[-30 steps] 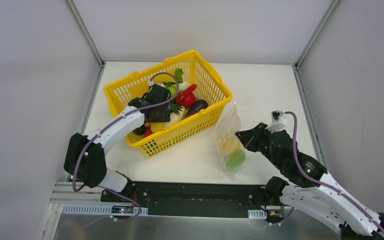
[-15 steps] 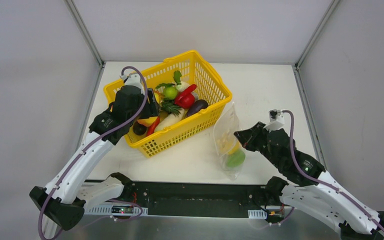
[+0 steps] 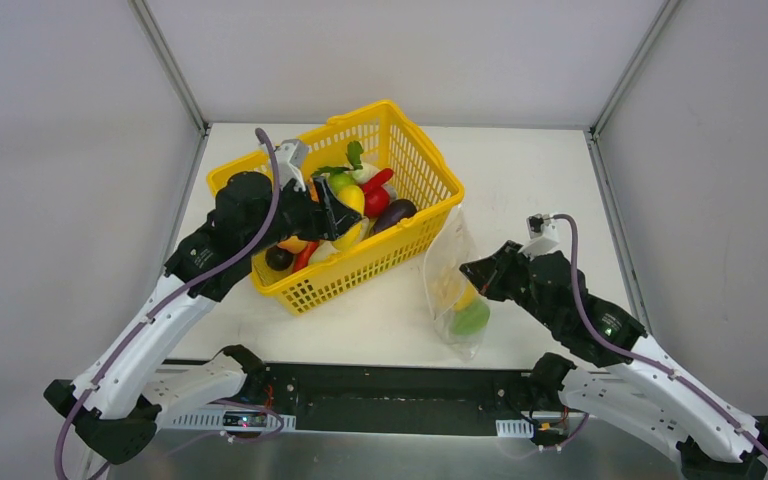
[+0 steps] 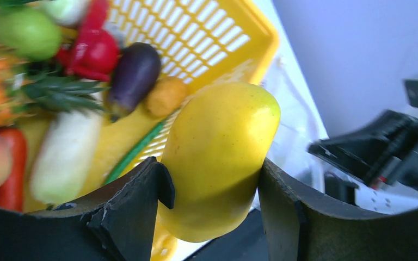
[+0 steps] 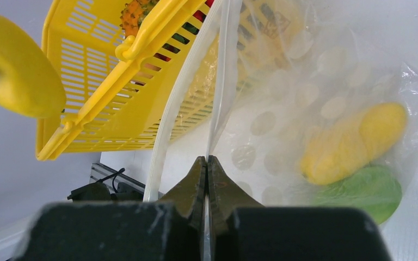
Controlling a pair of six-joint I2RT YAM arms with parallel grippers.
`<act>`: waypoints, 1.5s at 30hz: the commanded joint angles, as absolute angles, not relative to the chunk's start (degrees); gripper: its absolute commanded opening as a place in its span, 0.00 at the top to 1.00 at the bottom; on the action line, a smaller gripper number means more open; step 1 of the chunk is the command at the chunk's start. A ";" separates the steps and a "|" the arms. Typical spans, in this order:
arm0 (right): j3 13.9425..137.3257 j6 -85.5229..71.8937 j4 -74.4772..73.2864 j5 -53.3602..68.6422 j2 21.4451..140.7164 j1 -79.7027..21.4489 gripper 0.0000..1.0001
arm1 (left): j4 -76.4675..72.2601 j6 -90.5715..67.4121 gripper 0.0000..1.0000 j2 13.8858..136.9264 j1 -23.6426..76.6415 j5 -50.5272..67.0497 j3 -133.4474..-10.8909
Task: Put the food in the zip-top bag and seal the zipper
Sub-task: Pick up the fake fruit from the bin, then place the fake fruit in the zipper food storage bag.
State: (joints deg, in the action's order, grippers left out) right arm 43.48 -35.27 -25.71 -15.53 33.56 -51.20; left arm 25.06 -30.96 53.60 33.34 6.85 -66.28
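Observation:
My left gripper [image 3: 346,206] [image 4: 212,182] is shut on a yellow fruit [image 3: 351,200] [image 4: 217,157], held above the yellow basket [image 3: 400,120]. More food lies in the basket: a purple eggplant [image 4: 133,76] [image 3: 394,213], a green round fruit [image 4: 27,32] and a red piece [image 4: 95,49]. To the basket's right, my right gripper [image 3: 472,270] [image 5: 207,160] is shut on one zipper strip [image 5: 223,81] of the dotted zip-top bag [image 3: 455,262] [image 5: 283,109]. The other strip [image 5: 166,125] hangs apart, so the mouth gapes. A yellow piece [image 5: 354,142] and a green piece [image 5: 367,190] lie in the bag.
The basket's near wall [image 5: 87,136] stands close to the bag's mouth. White enclosure walls rise at the left, back and right. A black rail [image 3: 400,395] runs along the table's near edge between the arm bases.
My left arm rose from inside the basket with the yellow fruit and swung right over it. My right gripper shifted slightly left with the bag's edge.

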 commanded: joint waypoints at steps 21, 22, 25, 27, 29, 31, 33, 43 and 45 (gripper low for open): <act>44.68 -35.86 -21.97 -15.71 31.02 -51.32 1.00 | -19.38 -53.46 0.90 69.80 53.79 8.26 -60.94; 44.65 -35.80 -21.96 -16.03 30.72 -51.29 1.00 | -19.88 -53.83 0.89 70.40 53.99 7.78 -60.78; 44.48 -35.53 -21.97 -16.71 30.10 -51.33 1.00 | -20.25 -54.63 0.89 72.21 54.71 7.80 -61.13; 44.20 -35.51 -21.80 -17.21 29.68 -51.28 1.00 | -19.77 -54.84 0.89 72.89 55.29 7.12 -60.86; 44.05 -35.51 -21.63 -17.49 29.26 -51.28 1.00 | -17.21 -54.66 0.89 73.45 55.60 6.58 -61.37; 43.73 -35.39 -21.11 -17.79 28.51 -51.28 1.00 | -13.76 -54.26 0.88 74.06 55.66 6.36 -62.34; 43.36 -35.33 -20.69 -18.28 27.87 -51.29 1.00 | -11.51 -54.17 0.87 74.73 55.73 6.47 -62.80; 42.37 -35.33 -20.28 -19.64 25.76 -51.27 1.00 | 2.95 -48.60 0.69 79.89 58.47 6.81 -71.77; 42.28 -35.33 -20.51 -19.90 25.58 -51.32 1.00 | 5.97 -47.63 0.66 80.98 58.98 6.85 -73.91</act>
